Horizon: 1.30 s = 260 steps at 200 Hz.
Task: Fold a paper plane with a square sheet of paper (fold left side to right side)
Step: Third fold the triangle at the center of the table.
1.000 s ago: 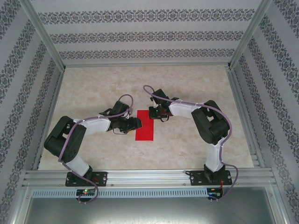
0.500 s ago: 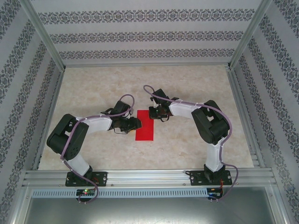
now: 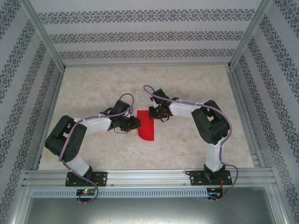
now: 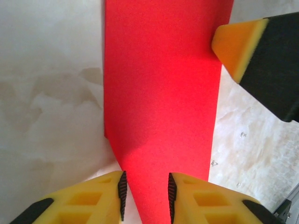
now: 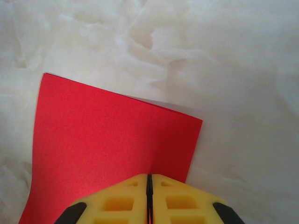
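Observation:
The square sheet of paper is bright red and lies as a narrow strip at mid-table, its near left corner curled up off the surface. My left gripper sits at the strip's left edge. In the left wrist view its jaws stand apart, and the raised paper runs between them, clear of the left pad. My right gripper is shut, its tips resting on the paper's far end. One of its fingertips shows at the strip's edge.
The marble-patterned table is ringed by patterned walls and aluminium posts. A metal rail carrying both arm bases crosses the near edge. Both arms reach inward toward the centre.
My left gripper's jaws have narrowed around the paper's left edge. The strip's near left corner has lifted, so its outline went from a rectangle to a taper. The right arm stayed put.

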Available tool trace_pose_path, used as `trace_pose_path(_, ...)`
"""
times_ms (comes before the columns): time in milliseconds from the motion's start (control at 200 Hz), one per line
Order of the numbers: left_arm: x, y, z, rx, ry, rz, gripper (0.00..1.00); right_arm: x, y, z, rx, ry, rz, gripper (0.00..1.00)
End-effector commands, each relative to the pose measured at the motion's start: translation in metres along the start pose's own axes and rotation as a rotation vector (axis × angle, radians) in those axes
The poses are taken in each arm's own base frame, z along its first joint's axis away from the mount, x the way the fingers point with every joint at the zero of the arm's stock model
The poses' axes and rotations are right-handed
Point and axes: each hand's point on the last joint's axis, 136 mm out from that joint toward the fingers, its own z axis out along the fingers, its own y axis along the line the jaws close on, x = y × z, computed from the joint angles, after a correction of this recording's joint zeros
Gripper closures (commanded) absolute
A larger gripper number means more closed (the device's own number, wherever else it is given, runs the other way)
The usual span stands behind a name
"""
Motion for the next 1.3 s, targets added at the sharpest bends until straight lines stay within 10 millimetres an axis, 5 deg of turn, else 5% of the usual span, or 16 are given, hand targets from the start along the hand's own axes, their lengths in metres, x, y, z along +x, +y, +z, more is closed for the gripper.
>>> trace_pose_path(0,0.000,-0.011,-0.007,0.017,-0.009,0.015,0.71,0.012,-0.014,0.011,0.028,0.053,0.003,0.91)
trace_pose_path(155,0.002,-0.011,-0.006,0.014,0.000,0.013,0.81,0.009,-0.012,0.008,0.017,0.037,-0.003,0.90)
trace_pose_path(315,0.005,-0.014,-0.006,0.019,0.010,0.013,0.87,-0.004,-0.002,-0.004,-0.018,-0.017,-0.023,0.78)
trace_pose_path(560,0.005,-0.015,-0.006,0.014,0.007,0.007,0.88,-0.024,0.013,-0.067,-0.094,-0.224,-0.101,0.49)
trace_pose_path(754,0.003,-0.023,-0.006,0.035,0.000,0.006,0.88,0.030,0.042,-0.096,-0.225,-0.235,-0.254,0.48)
trace_pose_path(974,0.001,-0.026,-0.008,0.033,-0.004,0.009,0.88,0.095,0.063,-0.095,-0.229,-0.279,-0.435,0.38)
trace_pose_path(1134,0.001,-0.028,-0.008,0.030,-0.002,0.014,0.88,0.115,0.073,-0.086,-0.178,-0.295,-0.548,0.30)
trace_pose_path(1294,0.000,-0.026,-0.009,0.021,-0.006,0.017,0.88,0.113,0.080,-0.076,-0.121,-0.288,-0.614,0.27)
